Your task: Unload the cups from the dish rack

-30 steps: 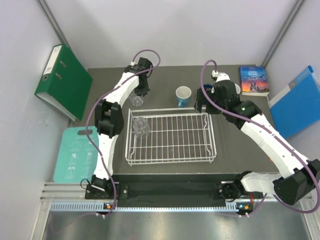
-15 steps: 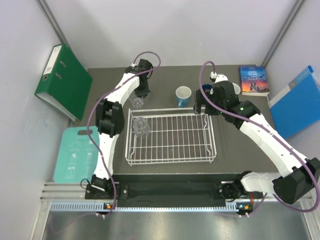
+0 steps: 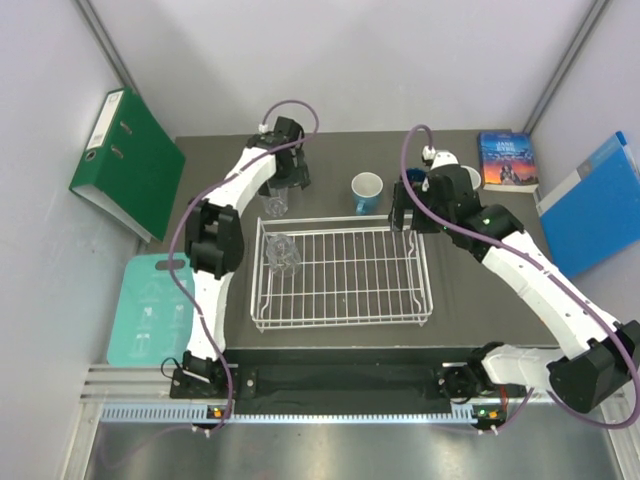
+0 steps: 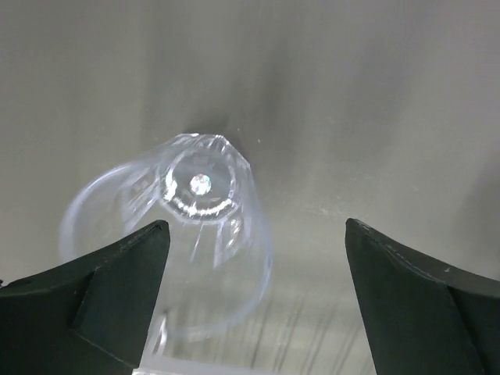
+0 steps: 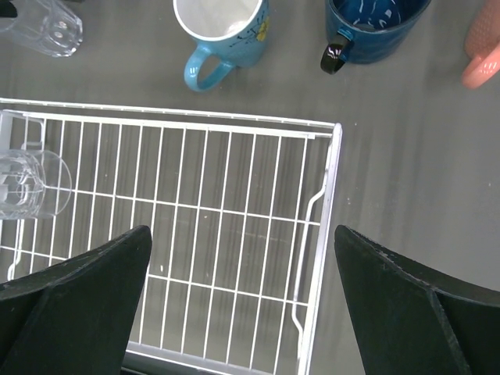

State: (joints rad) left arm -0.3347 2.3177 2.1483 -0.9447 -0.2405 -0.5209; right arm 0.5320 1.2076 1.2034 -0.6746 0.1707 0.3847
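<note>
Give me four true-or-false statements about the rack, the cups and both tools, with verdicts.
1. One glass is in the rack. True.
2. The light blue mug stands in the rack. False: it stands on the table beyond it.
3. The right tool grips the dark blue mug. False: it hangs open over the rack; the mug stands on the table.
4. The left tool is open above a second glass, outside the rack. True.

The dish rack (image 5: 195, 226) is formed of white-coated wire, the tumbler (image 4: 199, 234) of clear glossy glass; the table (image 5: 406, 195) is finished matt.
</note>
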